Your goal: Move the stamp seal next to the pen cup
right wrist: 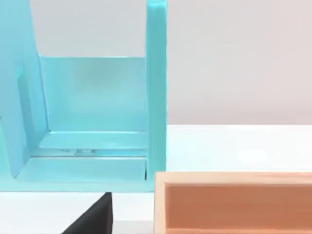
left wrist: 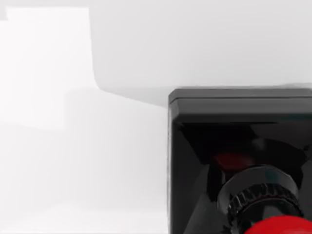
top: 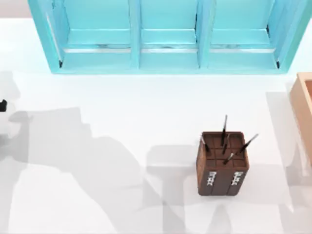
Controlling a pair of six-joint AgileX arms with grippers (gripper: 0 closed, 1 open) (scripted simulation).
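Note:
The pen cup is a brown box with a grid top, thin dark pens and white marks on its front, standing right of the table's middle near the front. The stamp seal sits very close to my left arm's wrist camera, showing its black square base and, below it, part of the glossy red knob. A small black shape touches the top view's left edge; what it is cannot be told. A black wedge, possibly part of my right gripper, lies low in the right wrist view.
A turquoise shelf unit with three bays runs along the back of the table. A tan open box stands at the right edge, close to my right wrist camera. White tabletop lies between the left edge and the pen cup.

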